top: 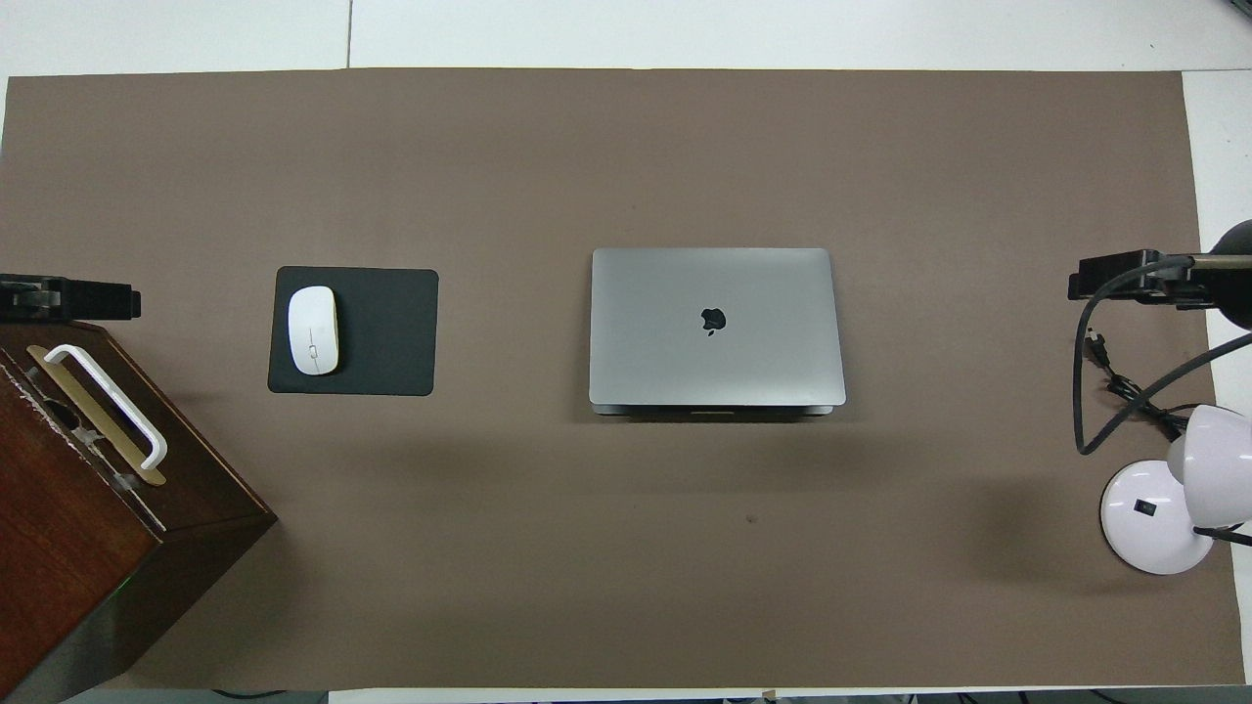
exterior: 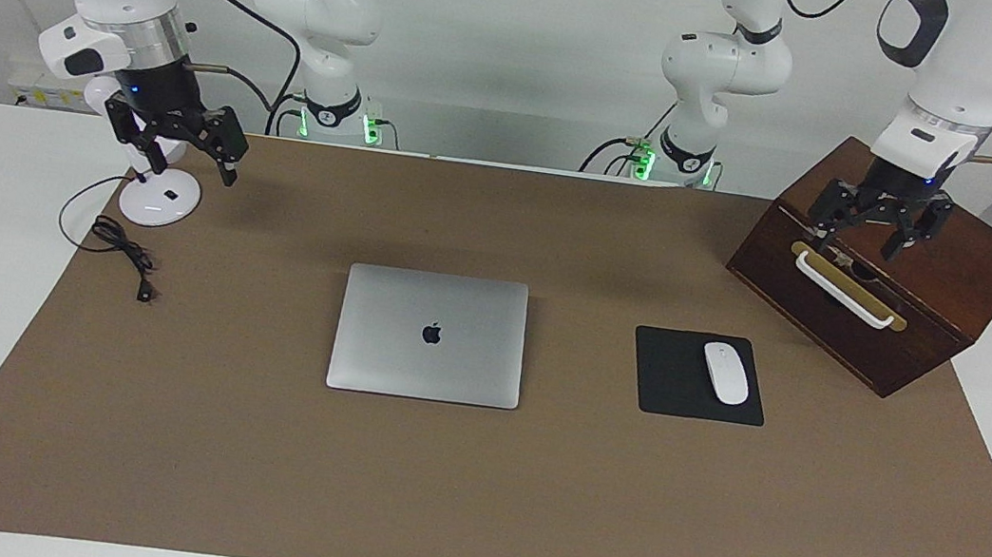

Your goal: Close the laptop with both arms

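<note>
The silver-grey laptop lies in the middle of the brown mat with its lid flat down and the dark apple logo facing up; it also shows in the overhead view. My left gripper hangs open and empty over the wooden box at the left arm's end of the table; in the overhead view only its tip shows. My right gripper hangs open and empty over the mat in front of the lamp's base at the right arm's end; it also shows in the overhead view. Both grippers are well away from the laptop.
A black mouse pad with a white mouse lies beside the laptop toward the left arm's end. A dark wooden box with a white handle stands there too. A white desk lamp and its black cable are at the right arm's end.
</note>
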Robot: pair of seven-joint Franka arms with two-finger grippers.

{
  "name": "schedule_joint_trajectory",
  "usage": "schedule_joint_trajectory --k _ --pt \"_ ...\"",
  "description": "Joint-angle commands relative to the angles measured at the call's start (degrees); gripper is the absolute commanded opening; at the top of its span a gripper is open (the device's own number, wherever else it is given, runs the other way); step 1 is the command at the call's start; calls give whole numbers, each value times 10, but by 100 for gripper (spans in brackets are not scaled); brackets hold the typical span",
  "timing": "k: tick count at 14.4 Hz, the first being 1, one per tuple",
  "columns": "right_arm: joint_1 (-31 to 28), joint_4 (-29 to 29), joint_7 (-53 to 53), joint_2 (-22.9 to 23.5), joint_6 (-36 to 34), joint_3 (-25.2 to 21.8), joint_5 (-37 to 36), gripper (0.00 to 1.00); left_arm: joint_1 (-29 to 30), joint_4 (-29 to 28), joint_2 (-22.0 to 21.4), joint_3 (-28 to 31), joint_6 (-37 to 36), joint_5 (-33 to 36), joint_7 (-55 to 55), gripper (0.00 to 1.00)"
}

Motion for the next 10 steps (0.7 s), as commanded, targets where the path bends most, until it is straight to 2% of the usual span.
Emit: schedule_joint_trajectory --k 1,3,10 --pt "-6 -9 -16 -7 6 1 -3 100 6 104 54 -7 -85 -10 -7 100" --pt "-7 -5 -16 -2 6 1 -3 100 6 113 61 -6 -110 -13 -9 100" --pt "-11 38 -15 31 -14 -2 -3 100 32 107 72 -5 -118 -9 -9 100"
